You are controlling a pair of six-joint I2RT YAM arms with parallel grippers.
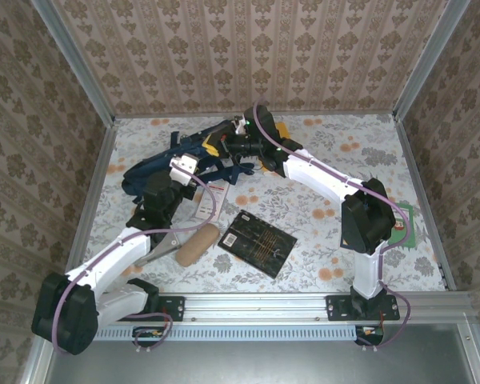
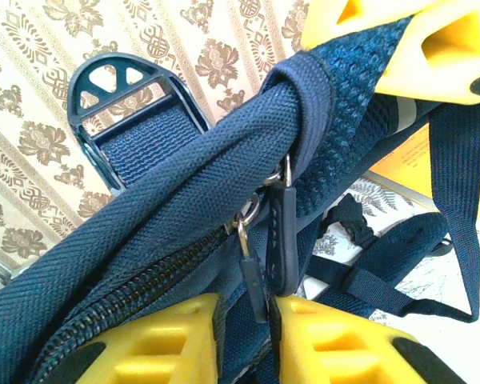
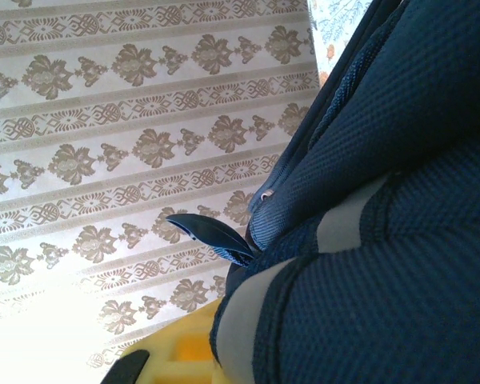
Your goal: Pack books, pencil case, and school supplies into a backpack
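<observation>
- Toward the far left of the table, the backpack is seen crumpled between the two arms.
- The left gripper is closed narrowly on a zipper pull of the backpack, with a yellow finger on each side.
- The right gripper is shut against the backpack's far edge; whether fabric is pinched cannot be told.
- The pencil case is laid near the left arm, just left of the black book.
- The white packet is placed between pencil case and backpack.
- The green book is partly covered by the right arm.
- An orange-yellow book is glimpsed beyond the backpack's straps.
</observation>
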